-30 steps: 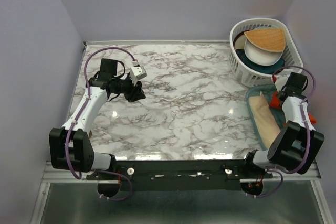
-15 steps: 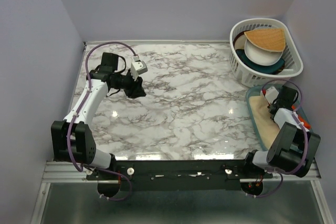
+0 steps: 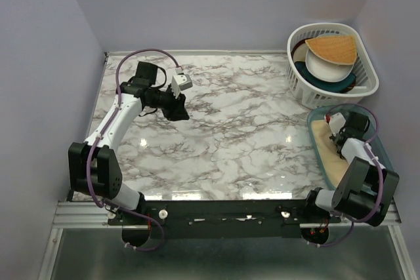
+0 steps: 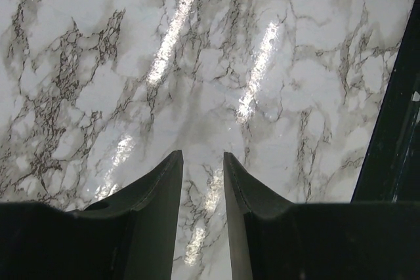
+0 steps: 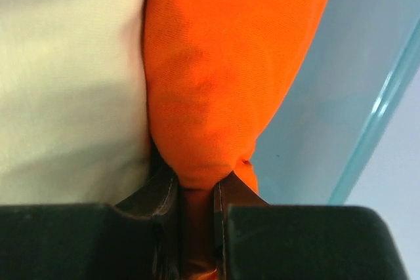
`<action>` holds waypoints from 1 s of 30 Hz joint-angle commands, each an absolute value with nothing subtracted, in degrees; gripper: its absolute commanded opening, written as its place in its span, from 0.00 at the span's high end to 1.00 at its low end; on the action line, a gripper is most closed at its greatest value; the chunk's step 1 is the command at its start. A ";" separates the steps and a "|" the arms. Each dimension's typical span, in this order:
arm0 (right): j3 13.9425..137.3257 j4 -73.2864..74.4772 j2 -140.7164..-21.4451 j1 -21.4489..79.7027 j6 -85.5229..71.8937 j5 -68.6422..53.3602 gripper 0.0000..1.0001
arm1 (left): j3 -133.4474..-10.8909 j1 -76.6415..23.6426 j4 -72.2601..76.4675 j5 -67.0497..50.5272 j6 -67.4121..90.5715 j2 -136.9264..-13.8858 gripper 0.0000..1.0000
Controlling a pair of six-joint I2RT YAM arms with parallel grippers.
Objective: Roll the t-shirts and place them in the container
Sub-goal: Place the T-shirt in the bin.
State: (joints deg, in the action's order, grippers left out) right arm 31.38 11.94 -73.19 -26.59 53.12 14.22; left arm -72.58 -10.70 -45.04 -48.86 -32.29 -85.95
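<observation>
Soft, thin orange-red t-shirt (image 5: 216, 77), plain and unprinted, bunched into a smooth rounded lobe tapering downward to a narrow fold. Fine knit weave visible across the surface, with a few shallow dimples and creases. Lying inside a translucent pale blue bin (image 5: 315, 116) of smooth hard plastic with a lighter raised rim, at the right edge of the table. Pressed along its left side against a cream cloth (image 5: 65, 77), matte and flat, sharing the same bin.

Right gripper (image 5: 195, 191) closed down narrowly on the shirt's tapered fold, orange fabric pinched between the two dark fingers and showing in the slit between them.

Glossy white table (image 3: 249, 129), marbled with grey-brown veins and streaked with bright reflections. Left gripper (image 4: 202, 159) poised above the far left part of it, well apart from the bin, black curved fingers parted with a moderate gap and nothing between them, only marble showing through.

White slatted plastic basket (image 3: 367, 70) in the far right corner, just beyond the bin, holding a stiff tan fan-shaped piece (image 3: 331, 47) on top of a white round piece (image 3: 325, 67).
</observation>
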 commanded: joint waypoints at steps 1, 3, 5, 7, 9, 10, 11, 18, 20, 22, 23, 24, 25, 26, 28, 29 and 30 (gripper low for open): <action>36.73 25.64 -77.51 -26.19 42.82 5.10 0.97 | -74.97 -12.39 -44.65 -48.25 -30.59 -86.75 0.58; 39.19 28.20 -78.66 -26.19 42.10 3.87 0.89 | -75.41 -12.57 -45.35 -47.64 -31.55 -87.01 0.58; 40.77 31.37 -79.28 -26.19 41.22 3.69 0.59 | -76.02 -12.66 -46.05 -47.20 -32.34 -87.54 0.58; 42.27 34.08 -77.45 -26.19 41.39 3.25 0.01 | -76.72 -12.66 -46.67 -46.67 -33.31 -87.80 0.58; 42.80 35.50 -74.81 -26.19 42.18 2.12 0.00 | -77.08 -12.66 -47.02 -46.41 -34.01 -88.07 0.58; 42.80 36.90 -73.23 -26.19 43.14 1.76 0.00 | -77.25 -12.66 -47.11 -46.15 -34.54 -88.07 0.58; 42.89 37.61 -70.25 -26.19 43.50 1.41 0.00 | -77.43 -12.74 -47.28 -46.06 -34.80 -88.15 0.58; 48.16 46.93 -60.83 -26.19 44.83 -3.42 0.00 | -79.18 -12.66 -47.99 -45.53 -36.47 -88.42 0.58; 50.17 48.42 -60.03 -26.19 45.35 -5.00 0.00 | -80.76 -12.66 -50.00 -45.53 -38.74 -89.21 0.57; 50.71 47.21 -59.77 -26.19 45.44 -5.98 0.00 | -82.00 -12.66 -52.72 -44.57 -40.77 -90.78 0.57; 50.63 45.98 -59.94 -26.19 44.83 -5.54 0.00 | -83.66 -12.66 -53.78 -43.95 -41.91 -91.49 0.57; 50.28 44.57 -60.29 -26.19 44.39 -3.97 0.00 | -84.63 -12.66 -54.31 -42.21 -42.62 -92.02 0.57; 50.36 42.47 -61.16 -26.19 44.21 -3.43 0.00 | -85.42 -12.57 -54.75 -41.23 -42.63 -92.89 0.57; 50.19 41.49 -61.87 -26.19 44.21 -3.08 0.00 | -86.47 -12.57 -54.67 -40.18 -42.45 -93.16 0.57; 50.01 38.43 -63.71 -26.28 43.60 -2.46 0.02 | -86.92 -12.48 -54.23 -37.01 -41.67 -93.51 0.57; 50.01 37.89 -64.33 -26.19 43.42 -2.63 0.15 | -86.75 -12.39 -53.79 -36.04 -41.14 -93.25 0.58; 50.10 37.36 -64.94 -26.28 43.16 -2.46 0.22 | -86.49 -12.39 -53.35 -35.17 -41.05 -92.99 0.58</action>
State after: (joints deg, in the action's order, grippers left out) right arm 49.71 42.22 -62.06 -26.55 44.93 -2.50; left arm -85.34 -12.49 -51.96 -41.74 -40.32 -92.95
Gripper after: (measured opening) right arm 0.950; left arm 0.426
